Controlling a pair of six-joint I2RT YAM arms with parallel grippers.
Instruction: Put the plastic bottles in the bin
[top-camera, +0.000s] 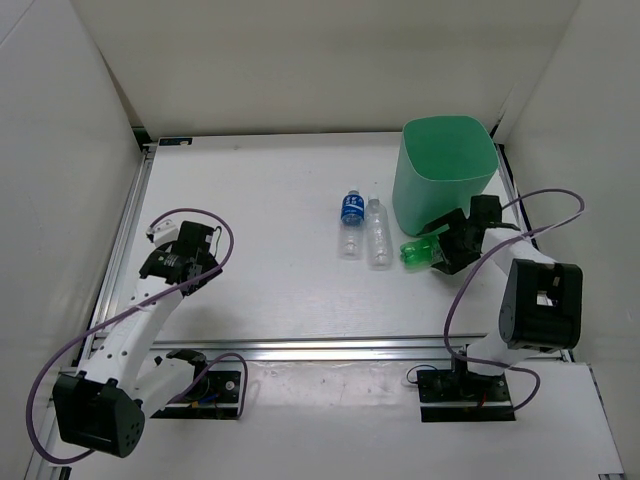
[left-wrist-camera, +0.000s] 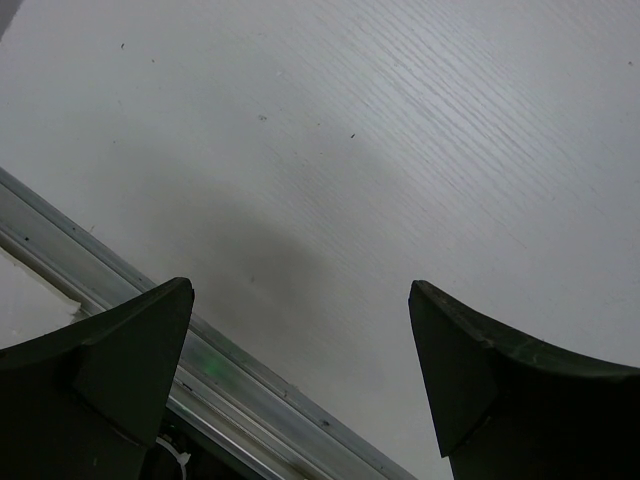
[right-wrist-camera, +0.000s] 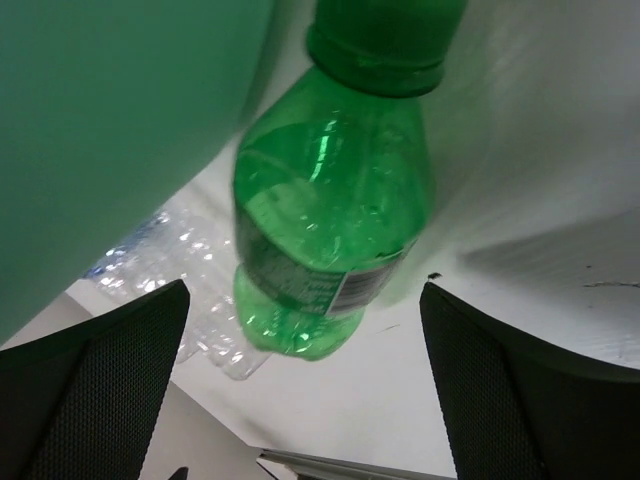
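Note:
A green bottle (top-camera: 419, 251) lies on the table by the near-left corner of the mint-green bin (top-camera: 445, 170). My right gripper (top-camera: 447, 250) is open right beside it. In the right wrist view the green bottle (right-wrist-camera: 330, 210) lies between and just ahead of my spread right gripper (right-wrist-camera: 305, 290), untouched by either finger, with the bin wall (right-wrist-camera: 100, 120) at the left. A clear bottle with a blue label (top-camera: 350, 221) and a plain clear bottle (top-camera: 377, 233) lie side by side left of the bin. The bottle with the white-blue-orange label is out of view. My left gripper (top-camera: 190, 255) is open and empty.
The left wrist view shows my left gripper (left-wrist-camera: 300, 290) over bare white table beside an aluminium rail (left-wrist-camera: 250, 385). White walls enclose the table on three sides. A clear bottle (right-wrist-camera: 190, 270) shows behind the green one.

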